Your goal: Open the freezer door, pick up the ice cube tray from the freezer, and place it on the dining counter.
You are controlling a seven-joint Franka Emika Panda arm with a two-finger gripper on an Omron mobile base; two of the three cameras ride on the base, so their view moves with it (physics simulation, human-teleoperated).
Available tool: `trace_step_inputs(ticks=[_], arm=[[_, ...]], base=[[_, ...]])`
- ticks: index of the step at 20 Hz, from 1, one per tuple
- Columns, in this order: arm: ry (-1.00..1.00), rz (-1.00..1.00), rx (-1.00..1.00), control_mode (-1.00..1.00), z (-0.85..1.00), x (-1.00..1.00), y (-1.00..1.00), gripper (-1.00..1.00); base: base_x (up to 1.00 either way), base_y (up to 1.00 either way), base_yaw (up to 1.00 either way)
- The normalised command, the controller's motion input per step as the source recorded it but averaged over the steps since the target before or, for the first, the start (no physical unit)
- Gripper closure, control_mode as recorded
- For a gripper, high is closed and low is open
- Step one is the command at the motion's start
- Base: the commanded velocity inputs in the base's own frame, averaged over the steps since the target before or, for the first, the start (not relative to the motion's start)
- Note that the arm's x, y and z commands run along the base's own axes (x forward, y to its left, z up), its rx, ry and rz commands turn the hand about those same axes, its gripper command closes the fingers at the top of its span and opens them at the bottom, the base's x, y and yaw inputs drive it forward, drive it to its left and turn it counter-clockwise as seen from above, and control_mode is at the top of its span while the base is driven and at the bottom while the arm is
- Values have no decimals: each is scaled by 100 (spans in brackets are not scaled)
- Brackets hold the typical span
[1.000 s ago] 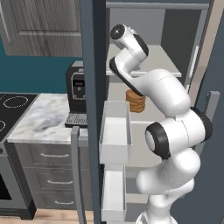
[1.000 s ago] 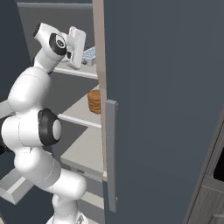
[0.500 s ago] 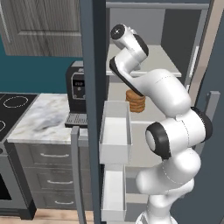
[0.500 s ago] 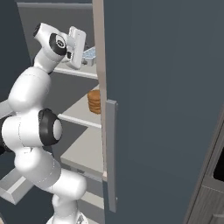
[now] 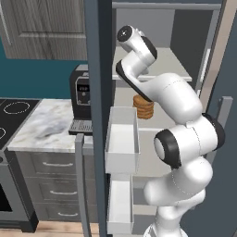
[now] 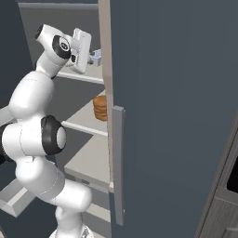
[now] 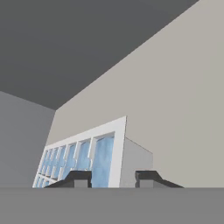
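Ice cube tray (image 7: 83, 159), white with pale-blue cells, is sitting on the pale grey upper shelf (image 7: 175, 109); slate freezer door (image 5: 98, 69) already open; gripper (image 7: 113, 178) jaws narrowing around the tray's rim, lifting and counter placement remaining.

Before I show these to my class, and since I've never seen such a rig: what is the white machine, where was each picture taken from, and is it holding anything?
It is a white robot arm on a driving base, reaching into an open freezer. Two pictures come from cameras on the base, behind the arm to its left and right. The third looks along the end effector, whose two dark fingertips sit at either side of the rim of an ice cube tray on the upper shelf. Whether it already grips the tray is unclear. A stack of brown discs lies on the shelf below, and white bins hang inside the freezer door.
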Motion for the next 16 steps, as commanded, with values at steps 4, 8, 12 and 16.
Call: trace_step_inputs(ticks=[4, 8, 12, 16], arm=[[0, 0, 0, -100, 0, 0, 0, 100], [0, 0, 0, -100, 0, 0, 0, 100], [0, 0, 0, -100, 0, -1, 0, 100], [-16, 0, 0, -100, 0, -15, -1, 100]], base=[[0, 0, 0], [0, 0, 0], [0, 0, 0], [0, 0, 0]])
